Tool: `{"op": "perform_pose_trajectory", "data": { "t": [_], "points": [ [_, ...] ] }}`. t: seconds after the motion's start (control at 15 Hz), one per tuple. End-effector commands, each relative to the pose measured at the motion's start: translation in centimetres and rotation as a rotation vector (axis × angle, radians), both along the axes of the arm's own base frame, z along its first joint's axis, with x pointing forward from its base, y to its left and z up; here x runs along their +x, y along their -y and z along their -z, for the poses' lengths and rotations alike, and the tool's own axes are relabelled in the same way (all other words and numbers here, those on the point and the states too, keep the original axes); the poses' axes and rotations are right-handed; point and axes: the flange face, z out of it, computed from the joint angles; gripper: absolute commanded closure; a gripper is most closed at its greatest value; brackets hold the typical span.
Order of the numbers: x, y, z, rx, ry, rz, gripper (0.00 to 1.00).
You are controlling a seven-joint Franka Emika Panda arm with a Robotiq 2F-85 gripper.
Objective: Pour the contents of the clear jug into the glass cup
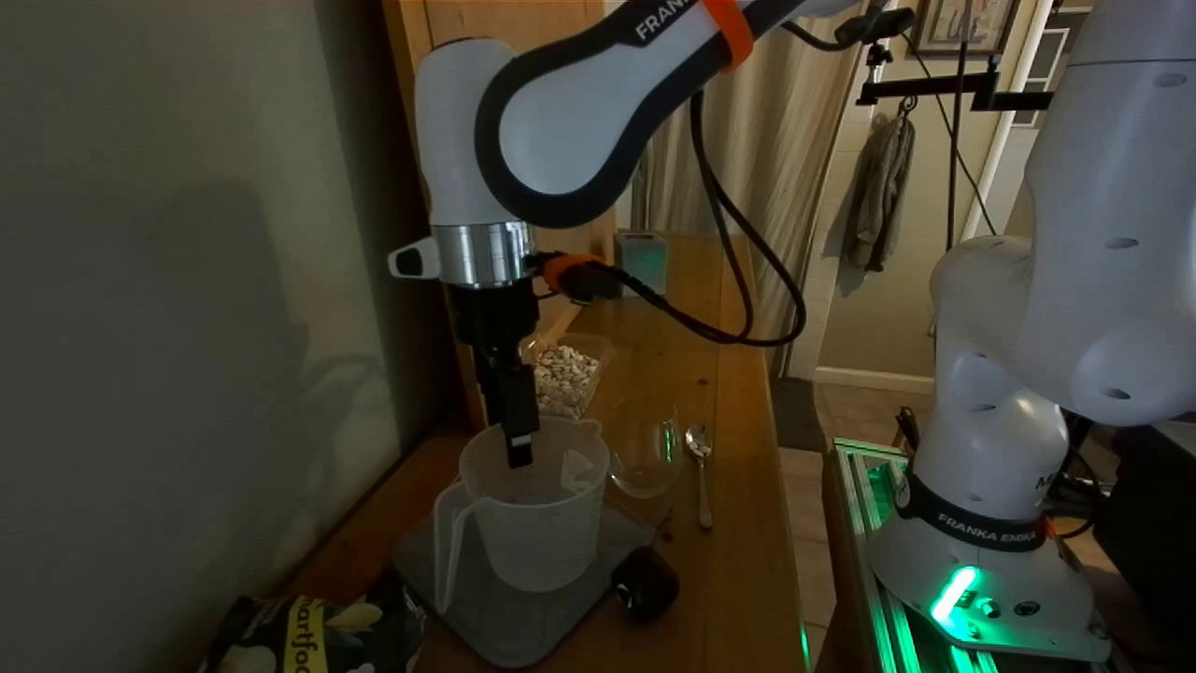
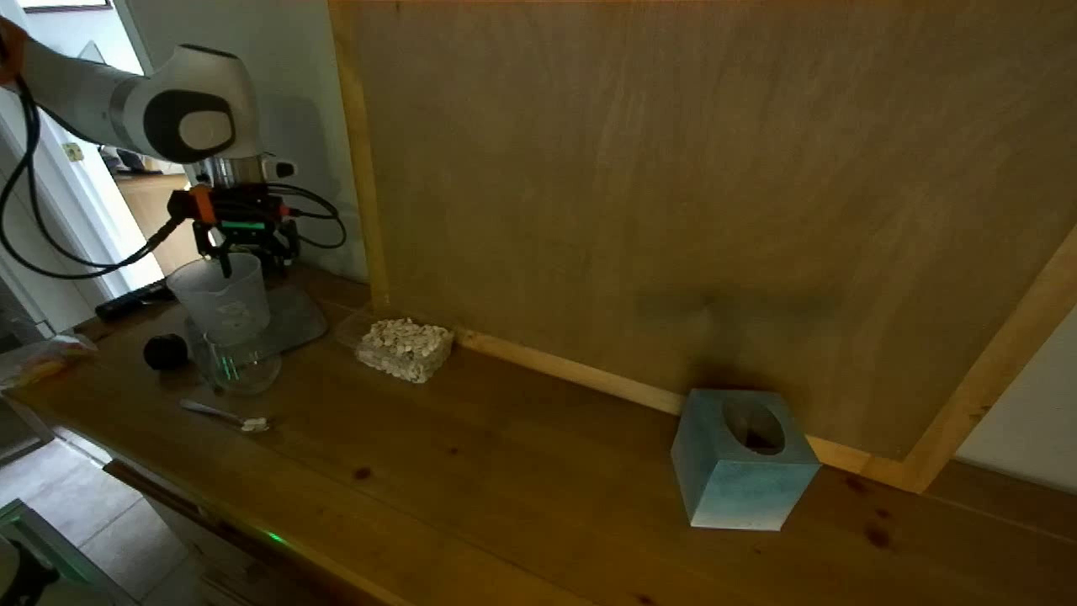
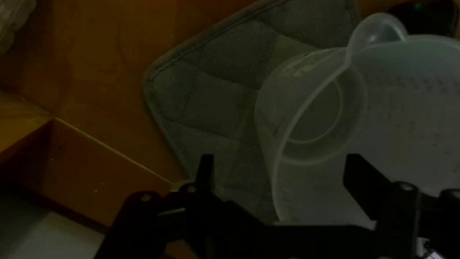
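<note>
A wooden counter (image 2: 505,488) runs along a plywood panel (image 2: 631,168) and a pale wall (image 1: 187,280) in dim light; in an exterior view a pale curtain (image 1: 775,150) and a hanging jacket (image 1: 878,192) show beyond it. On the counter lies a grey quilted pot holder (image 3: 215,93), and on it stands the translucent measuring jug (image 1: 542,542), upright, its handle on the side nearer the snack bag (image 1: 313,636). In the wrist view I see printed scale marks on its wall and the ring of its base.

My gripper (image 3: 280,162) points down at the jug's rim, its fingers (image 3: 206,174) set wide apart. One is inside the mouth, the other outside, above the pot holder; the rim runs between them, with a gap showing to each tip.

The clear drinking glass (image 1: 645,458) stands on the bare wood just beside the jug, on its spout side. Near the glass lies a metal spoon (image 1: 701,467) with pale bits in its bowl. A black rounded object (image 1: 647,584), which I cannot identify, sits at the pot holder's edge. By the panel I see a clear container (image 2: 352,330) of pale flakes and, well apart, a blue-green tissue box (image 2: 745,471).
</note>
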Motion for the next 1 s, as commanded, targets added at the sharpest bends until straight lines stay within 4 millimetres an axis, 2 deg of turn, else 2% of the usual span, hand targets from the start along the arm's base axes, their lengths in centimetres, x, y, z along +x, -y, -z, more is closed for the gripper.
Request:
{"op": "perform_pose_trajectory", "data": {
  "t": [0.0, 0.07, 0.13, 0.2, 0.4, 0.53, 0.6, 0.73, 0.93],
  "points": [
    [-0.07, -0.32, 0.19, 0.028, 0.014, -0.023, 0.39],
    [0.00, -0.30, 0.14, 0.027, 0.016, -0.027, 0.47],
    [0.02, -0.30, 0.13, 0.029, 0.016, -0.031, 0.12],
    [0.07, -0.29, 0.08, 0.030, 0.018, -0.036, 0.12],
    [0.26, -0.57, 0.03, 0.041, 0.026, -0.065, 0.00],
    [0.43, -0.66, 0.07, 0.046, 0.032, -0.076, 0.00],
    [0.50, -0.73, 0.08, 0.050, 0.036, -0.081, 0.21],
    [0.64, -0.76, 0.13, 0.055, 0.042, -0.090, 0.27],
    [0.83, -0.62, 0.43, 0.059, 0.047, -0.097, 0.50]
  ]
}}
